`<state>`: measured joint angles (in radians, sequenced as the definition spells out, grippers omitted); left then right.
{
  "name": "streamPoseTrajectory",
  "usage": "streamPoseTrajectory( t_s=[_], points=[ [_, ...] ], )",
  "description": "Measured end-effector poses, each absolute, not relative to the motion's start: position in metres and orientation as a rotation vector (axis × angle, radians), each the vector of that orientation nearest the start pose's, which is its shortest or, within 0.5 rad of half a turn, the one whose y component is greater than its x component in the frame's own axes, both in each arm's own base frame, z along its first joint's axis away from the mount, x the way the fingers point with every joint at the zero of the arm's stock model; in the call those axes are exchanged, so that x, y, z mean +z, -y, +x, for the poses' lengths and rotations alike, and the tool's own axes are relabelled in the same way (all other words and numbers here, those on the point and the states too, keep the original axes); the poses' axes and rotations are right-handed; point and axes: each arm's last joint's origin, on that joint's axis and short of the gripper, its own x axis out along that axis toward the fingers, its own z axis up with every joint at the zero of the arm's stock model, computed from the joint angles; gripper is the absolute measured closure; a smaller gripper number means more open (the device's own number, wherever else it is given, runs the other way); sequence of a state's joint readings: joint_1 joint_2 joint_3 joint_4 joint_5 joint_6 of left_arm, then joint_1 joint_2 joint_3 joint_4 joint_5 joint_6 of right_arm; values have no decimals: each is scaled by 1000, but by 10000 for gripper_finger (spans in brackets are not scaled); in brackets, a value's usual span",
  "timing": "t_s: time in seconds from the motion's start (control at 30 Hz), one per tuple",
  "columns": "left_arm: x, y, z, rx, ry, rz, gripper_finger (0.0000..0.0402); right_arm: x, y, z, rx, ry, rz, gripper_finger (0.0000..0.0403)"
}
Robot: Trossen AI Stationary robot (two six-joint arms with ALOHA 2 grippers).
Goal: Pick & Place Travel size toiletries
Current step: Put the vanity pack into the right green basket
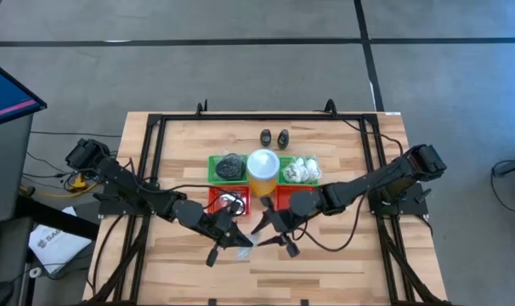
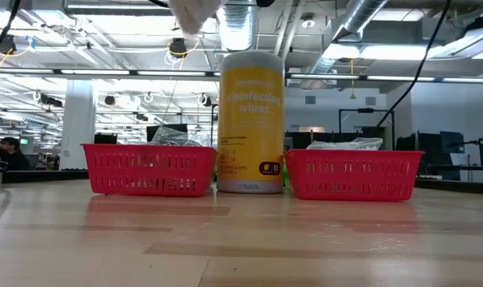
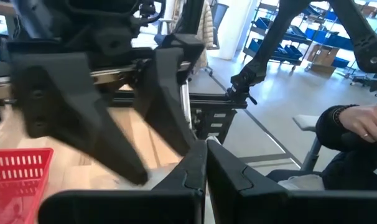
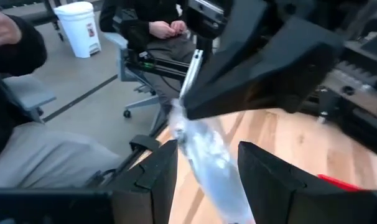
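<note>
Baskets (image 1: 294, 180) hold some toiletries; your shut left gripper (image 1: 240, 240) pinches a clear packet (image 4: 207, 155), the open right gripper (image 4: 204, 177) straddles it, two bottles (image 1: 274, 137) remain.

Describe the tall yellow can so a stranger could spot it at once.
Look at the middle of the wooden table, where red and green baskets sit in a cluster. The yellow can stands upright between the two red baskets. It is the only tall thing there, yellow with a white cap and a wipes label.

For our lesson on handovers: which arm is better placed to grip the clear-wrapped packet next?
Right. The right gripper, open, has a finger either side of the clear-wrapped packet hanging from the shut left gripper; it probably need only close.
</note>
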<state>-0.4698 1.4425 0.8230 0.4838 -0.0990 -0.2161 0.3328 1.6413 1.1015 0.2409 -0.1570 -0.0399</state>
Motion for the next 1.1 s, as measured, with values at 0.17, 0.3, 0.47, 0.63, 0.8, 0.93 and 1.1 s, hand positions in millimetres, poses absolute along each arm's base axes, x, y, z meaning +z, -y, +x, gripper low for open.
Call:
streamPoseTrajectory(
  t_s=[0.17,0.3,0.47,0.63,0.8,0.93,1.1],
  points=[
    [261,141,284,-358,-145,-173,401,264,-126,350,493,-282,-85,244],
    [262,141,284,-360,-134,-159,401,264,-126,350,493,-283,-86,244],
    [264,141,284,-362,-114,-155,401,266,-126,350,493,-261,-86,244],
    [265,141,284,-364,-99,-134,401,266,-124,351,489,-267,-86,261],
    [268,136,286,-346,-71,-139,401,266,-124,351,488,-264,-86,298],
    [268,131,289,-328,-62,-142,401,264,-123,351,486,-280,-87,331],
    [268,130,289,-323,-61,-143,401,264,-123,351,485,-284,-87,388]
  ],
)
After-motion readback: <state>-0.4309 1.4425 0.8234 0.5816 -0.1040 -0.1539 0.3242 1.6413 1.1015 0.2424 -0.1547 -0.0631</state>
